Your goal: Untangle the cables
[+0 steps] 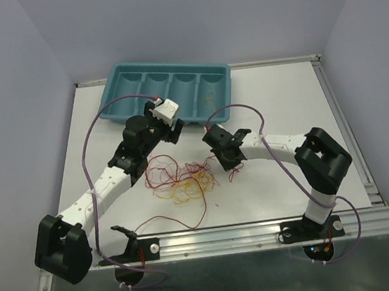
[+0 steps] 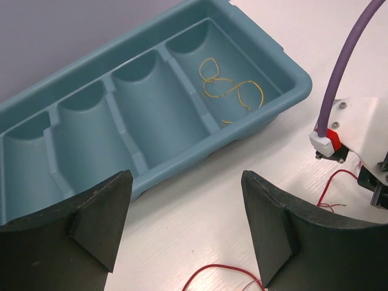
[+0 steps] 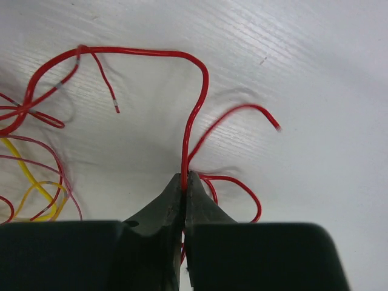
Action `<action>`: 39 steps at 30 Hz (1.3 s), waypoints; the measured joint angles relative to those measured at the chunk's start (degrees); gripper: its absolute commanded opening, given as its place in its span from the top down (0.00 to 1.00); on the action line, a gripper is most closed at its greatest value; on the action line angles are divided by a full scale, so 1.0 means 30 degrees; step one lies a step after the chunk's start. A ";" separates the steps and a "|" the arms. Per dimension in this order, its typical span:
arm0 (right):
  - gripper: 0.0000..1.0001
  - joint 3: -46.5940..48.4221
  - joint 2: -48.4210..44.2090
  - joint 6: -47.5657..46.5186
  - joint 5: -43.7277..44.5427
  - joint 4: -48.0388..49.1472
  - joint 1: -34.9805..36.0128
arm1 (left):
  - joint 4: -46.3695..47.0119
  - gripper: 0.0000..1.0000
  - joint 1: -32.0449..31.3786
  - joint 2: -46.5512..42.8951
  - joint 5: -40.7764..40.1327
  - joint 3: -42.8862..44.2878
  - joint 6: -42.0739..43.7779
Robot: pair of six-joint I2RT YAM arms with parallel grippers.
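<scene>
A tangle of thin red, dark red, orange and yellow cables lies on the white table between the two arms. My right gripper is at the tangle's right edge. In the right wrist view it is shut on one bright red cable, which arches up and left toward the other strands; a yellow cable lies at the lower left. My left gripper hangs open beside the teal tray, holding nothing. A red cable loops on the table below it.
The teal tray has several compartments; a yellow cable lies in the rightmost one. Thick purple arm cables arc over the table. The right arm's white wrist sits close to the right of my left gripper.
</scene>
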 measured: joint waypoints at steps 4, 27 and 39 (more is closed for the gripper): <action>0.99 -0.0036 -0.1596 -0.0073 0.0328 -0.0233 0.0000 | 0.0131 0.16 0.0095 0.0000 0.0517 0.0000 0.0066; 1.00 -0.4962 -1.8127 -0.0561 -0.6156 0.8663 0.0007 | 0.3832 0.11 -0.0124 -0.5253 1.2043 -0.3891 -0.0095; 0.99 -0.5763 -1.9919 -0.0437 -0.7257 0.9595 0.0007 | 0.6411 0.13 -0.2936 -0.0255 0.9945 -0.4124 -0.0379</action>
